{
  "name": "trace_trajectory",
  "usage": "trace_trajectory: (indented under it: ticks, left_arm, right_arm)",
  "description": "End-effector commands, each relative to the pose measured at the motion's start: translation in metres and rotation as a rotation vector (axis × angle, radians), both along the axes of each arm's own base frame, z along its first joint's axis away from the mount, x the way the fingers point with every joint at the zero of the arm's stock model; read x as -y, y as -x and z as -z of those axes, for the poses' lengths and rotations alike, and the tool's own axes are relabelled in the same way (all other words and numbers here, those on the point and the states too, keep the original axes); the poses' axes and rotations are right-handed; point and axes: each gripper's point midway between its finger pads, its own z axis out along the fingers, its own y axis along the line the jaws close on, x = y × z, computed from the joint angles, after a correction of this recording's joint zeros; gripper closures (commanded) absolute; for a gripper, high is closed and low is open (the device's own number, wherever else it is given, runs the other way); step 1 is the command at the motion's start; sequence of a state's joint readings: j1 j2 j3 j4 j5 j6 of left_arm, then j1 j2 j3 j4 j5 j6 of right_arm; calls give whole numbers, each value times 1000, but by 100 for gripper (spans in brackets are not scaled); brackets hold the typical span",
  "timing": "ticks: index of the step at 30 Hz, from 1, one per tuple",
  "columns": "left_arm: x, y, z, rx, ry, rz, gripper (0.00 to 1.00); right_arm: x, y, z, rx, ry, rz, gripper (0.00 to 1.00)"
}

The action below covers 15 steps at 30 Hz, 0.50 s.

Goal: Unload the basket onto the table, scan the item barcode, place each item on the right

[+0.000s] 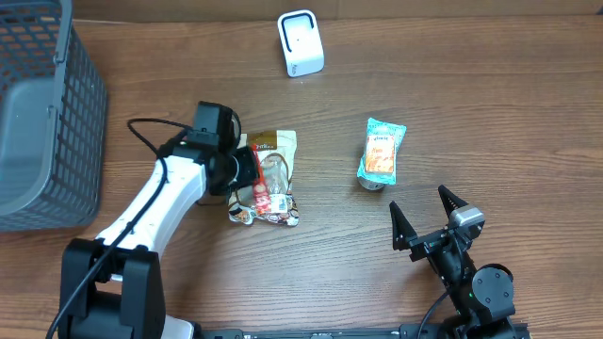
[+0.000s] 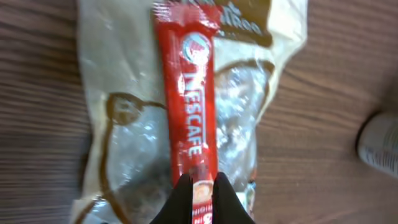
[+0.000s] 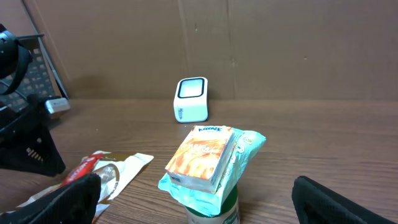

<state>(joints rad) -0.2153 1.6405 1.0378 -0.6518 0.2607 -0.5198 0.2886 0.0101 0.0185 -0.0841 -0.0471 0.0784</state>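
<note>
Wood-grain bench (image 1: 490, 85) under it all, brown wall behind, and we're right in on the action. Left jaws are shut and empty just above the near end of a red stick (image 2: 189, 106), with "NESCAFE" running in white down its length and a round logo above the name. The stick lies flat on a clear and cream bag (image 2: 118, 124) with brown print; the writing at the bag's top is too blurred to read. Bag and stick sit mid-bench, left of centre. The white scanner (image 1: 301, 42) stands at the far edge, well apart from them. Over on the right, a "Kleenex" pack (image 3: 202, 155) with an orange front perches tilted on a white container (image 3: 214, 211). Right jaws are spread wide and gripping nothing, down at the near right. A grey basket (image 1: 47, 113) fills the left edge.
</note>
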Motion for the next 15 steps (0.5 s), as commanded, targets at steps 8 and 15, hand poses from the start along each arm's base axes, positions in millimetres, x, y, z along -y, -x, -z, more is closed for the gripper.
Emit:
trace_trajectory:
  ticks: [8,15]
  left_arm:
    - [15,-3,0,23,25,30,71]
    - [13,-4,9,34,-81,6,68]
  right_arm:
    - [2,-1,3,-1,-3,9,0]
    - [2,-1,3,-1,-3,9,0]
